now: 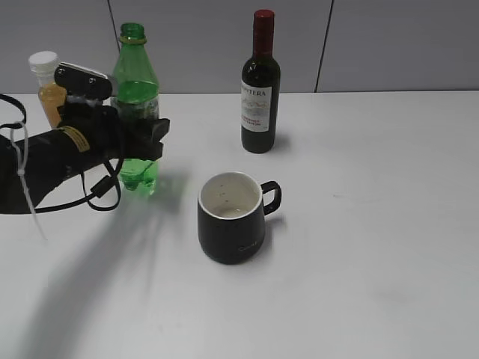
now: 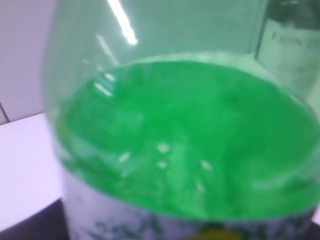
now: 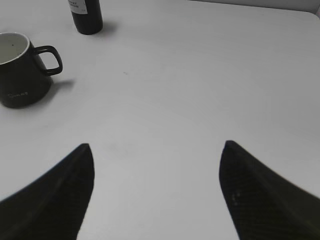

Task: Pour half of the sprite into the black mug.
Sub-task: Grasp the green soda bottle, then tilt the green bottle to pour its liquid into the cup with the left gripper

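The sprite point(image 1: 135, 82), a green bottle with no cap, stands upright at the left; whether its base touches the table I cannot tell. My left gripper point(image 1: 142, 138) is closed around its label band. The bottle fills the left wrist view point(image 2: 190, 140), and that gripper's fingers are hidden there. The black mug point(image 1: 230, 224), white inside, stands in the middle with its handle to the right, to the right of the sprite and nearer the camera. It also shows in the right wrist view point(image 3: 20, 75). My right gripper point(image 3: 156, 150) is open and empty over bare table, out of the exterior view.
A dark wine bottle point(image 1: 260, 82) with a red top stands behind the mug and shows in the right wrist view point(image 3: 86, 15) and the left wrist view point(image 2: 290, 45). An orange juice bottle point(image 1: 46, 82) with a white cap stands behind my left arm. The table point(image 1: 359, 262) is white.
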### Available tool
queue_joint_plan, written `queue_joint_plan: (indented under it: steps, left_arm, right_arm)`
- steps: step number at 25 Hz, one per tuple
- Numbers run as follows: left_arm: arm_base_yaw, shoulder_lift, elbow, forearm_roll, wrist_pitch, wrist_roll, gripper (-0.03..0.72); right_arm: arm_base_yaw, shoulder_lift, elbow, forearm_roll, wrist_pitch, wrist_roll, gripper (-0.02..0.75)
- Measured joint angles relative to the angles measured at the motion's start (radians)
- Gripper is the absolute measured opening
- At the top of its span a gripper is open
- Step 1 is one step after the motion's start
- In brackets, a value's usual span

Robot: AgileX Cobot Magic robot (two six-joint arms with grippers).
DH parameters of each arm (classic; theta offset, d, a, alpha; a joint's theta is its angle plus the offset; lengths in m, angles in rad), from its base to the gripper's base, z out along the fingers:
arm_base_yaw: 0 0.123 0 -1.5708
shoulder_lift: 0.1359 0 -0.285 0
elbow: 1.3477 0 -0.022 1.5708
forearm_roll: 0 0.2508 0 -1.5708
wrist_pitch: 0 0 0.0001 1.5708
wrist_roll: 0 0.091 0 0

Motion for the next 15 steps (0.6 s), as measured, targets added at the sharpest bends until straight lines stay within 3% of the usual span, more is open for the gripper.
queue_joint_plan:
  steps: [6,15]
  left_arm:
    - [-0.038,-0.134,0.12,-0.132,0.0,0.19,0.472]
    - [-0.176,-0.24,0.232,-0.362,0.005,0.497,0.469]
  right_arm:
    - [0.0,0.0,0.0,0.0,0.0,0.0,0.59]
    - [0.0,0.0,0.0,0.0,0.0,0.0,0.59]
